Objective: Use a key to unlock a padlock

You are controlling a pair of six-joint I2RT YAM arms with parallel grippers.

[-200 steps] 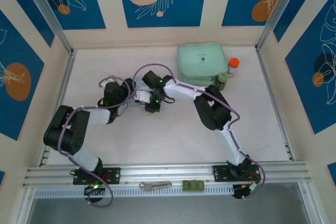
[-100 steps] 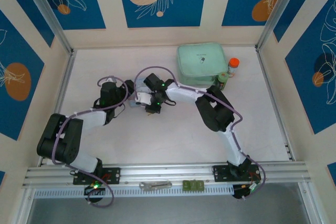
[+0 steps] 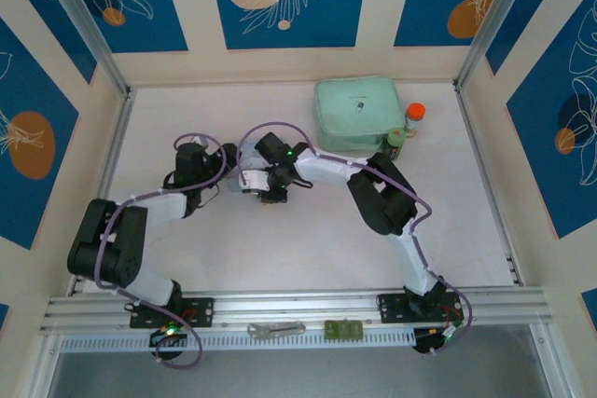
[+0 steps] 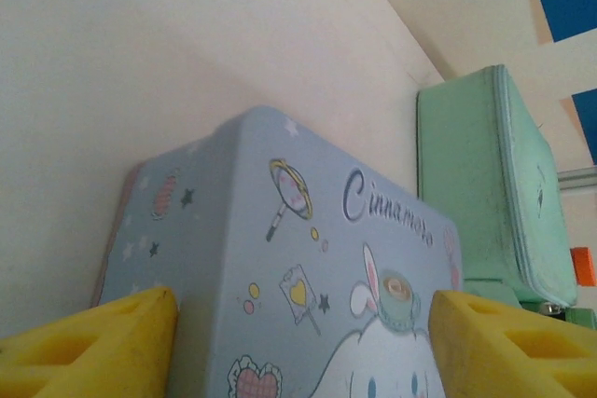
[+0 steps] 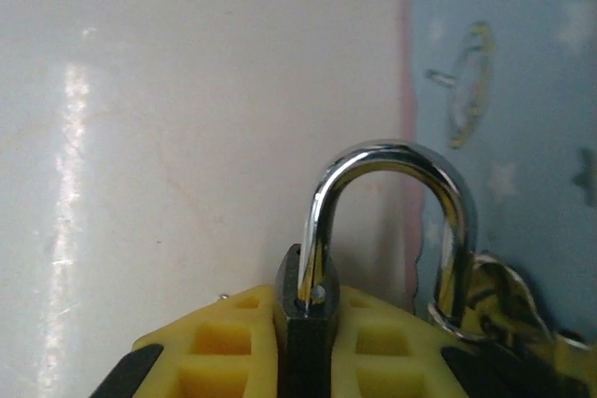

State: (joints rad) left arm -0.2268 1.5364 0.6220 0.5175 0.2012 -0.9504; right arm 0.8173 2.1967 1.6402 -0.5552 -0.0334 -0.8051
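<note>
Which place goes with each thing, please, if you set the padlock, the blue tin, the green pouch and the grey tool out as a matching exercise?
1 padlock
2 blue tin
3 green pouch
4 grey tool

a at the near rail
b far side of the table
c straddled by the left gripper
d held by the right gripper

Pairs: 1-d, 2-c, 3-b, 4-a.

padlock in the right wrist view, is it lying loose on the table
No, the padlock is clamped between the right hand's yellow fingers, with its silver shackle sticking out past them.
</note>
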